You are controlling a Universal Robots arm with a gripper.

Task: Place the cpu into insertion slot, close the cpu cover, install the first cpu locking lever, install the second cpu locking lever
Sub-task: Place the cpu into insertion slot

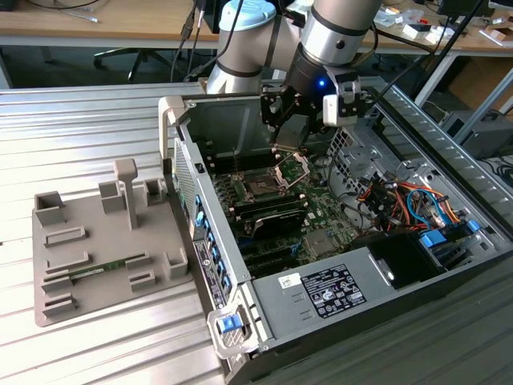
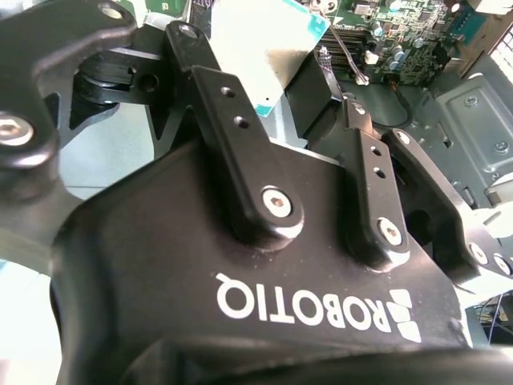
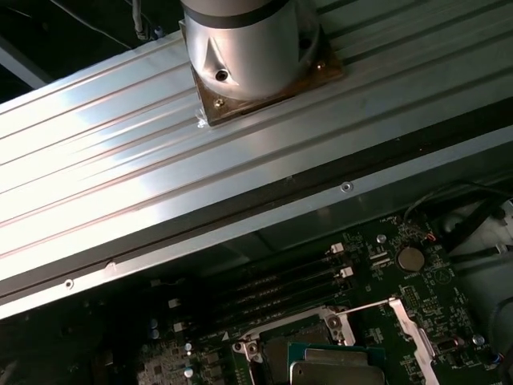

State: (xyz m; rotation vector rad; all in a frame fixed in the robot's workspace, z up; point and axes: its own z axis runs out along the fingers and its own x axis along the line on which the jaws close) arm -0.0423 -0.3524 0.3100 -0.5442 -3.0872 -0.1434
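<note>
My gripper (image 1: pixel 282 145) hangs inside the open computer case, just above the green board. In the second wrist view it (image 2: pixel 258 76) is shut on the cpu (image 2: pixel 260 44), a flat silver square with a teal-green edge. The first wrist view shows the cpu (image 3: pixel 333 374) over the silver rim of the insertion slot (image 3: pixel 341 318). In the exterior view the insertion slot (image 1: pixel 260 189) looks dark in its middle. It lies below the fingers, toward the exterior view's left. The cpu cover (image 1: pixel 293 168) stands raised beside it. A thin silver locking lever (image 3: pixel 410 325) runs along the socket.
Case walls (image 1: pixel 186 172) surround the board. Black memory slots (image 3: pixel 280 289) lie beside the socket. Orange and blue cables (image 1: pixel 405 200) and a power supply (image 1: pixel 329 289) sit at the exterior view's right. A grey fixture tray (image 1: pixel 96 241) rests on the ribbed metal table at the left.
</note>
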